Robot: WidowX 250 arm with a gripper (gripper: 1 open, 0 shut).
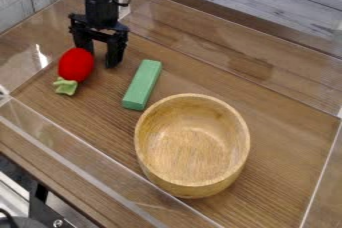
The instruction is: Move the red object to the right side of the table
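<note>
Gripper [102, 34] w/ jaws apart, nothing held, just beside the red toy fruit [76, 64], which sits on the L side of the wood-grain tabletop [238, 50], its lt-green leafy bit [66, 87] toward the near side. Green rect. block [142, 85] lies near, to the R; round wooden bowl [193, 145] closer to cam.

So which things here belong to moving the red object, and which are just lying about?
Part of the job:
- red object
- table
- gripper, open beside the red object

Just lying about:
- green block
- wooden bowl
</note>
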